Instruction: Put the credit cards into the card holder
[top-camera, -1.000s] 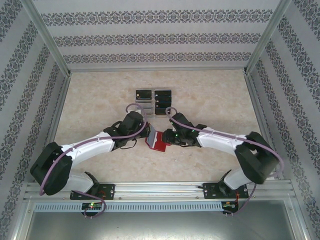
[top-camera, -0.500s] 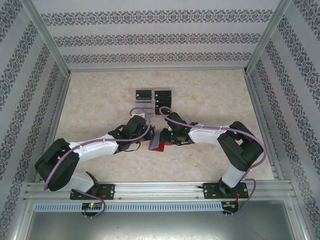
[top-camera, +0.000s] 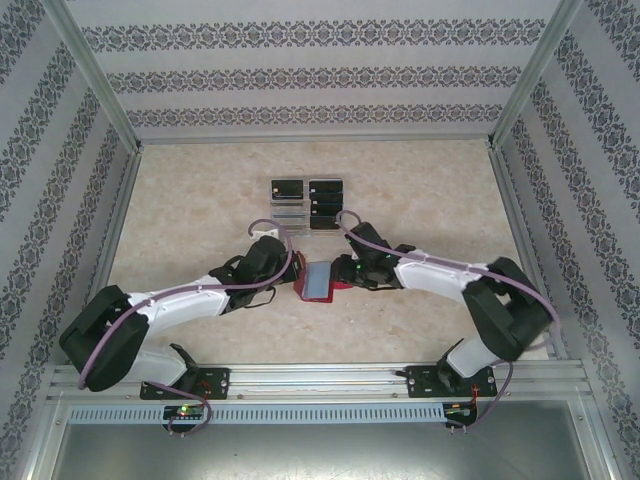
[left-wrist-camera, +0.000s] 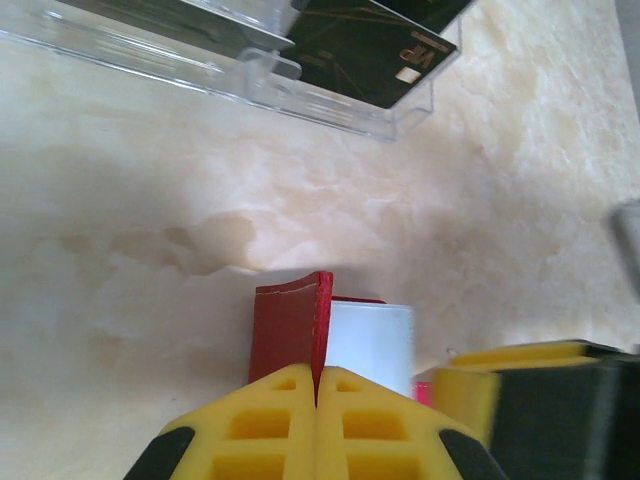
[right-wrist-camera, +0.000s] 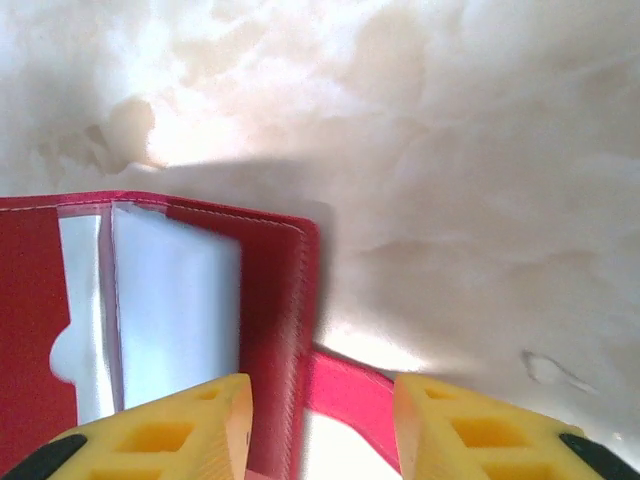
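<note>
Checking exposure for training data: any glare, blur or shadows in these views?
Left wrist: soft shadow on the table beyond the card holder. Right wrist: table blown out near the top, clear pocket glaring white. Top external: even light, no glare.

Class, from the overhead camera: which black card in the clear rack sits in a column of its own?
The left-hand card. It stands alone on the left, while the other four cards line up one behind another in the right column.

A clear plastic rack (left-wrist-camera: 250, 80) stands on the beige marbled table (top-camera: 420, 190), patterned walls (top-camera: 320, 75) around.
</note>
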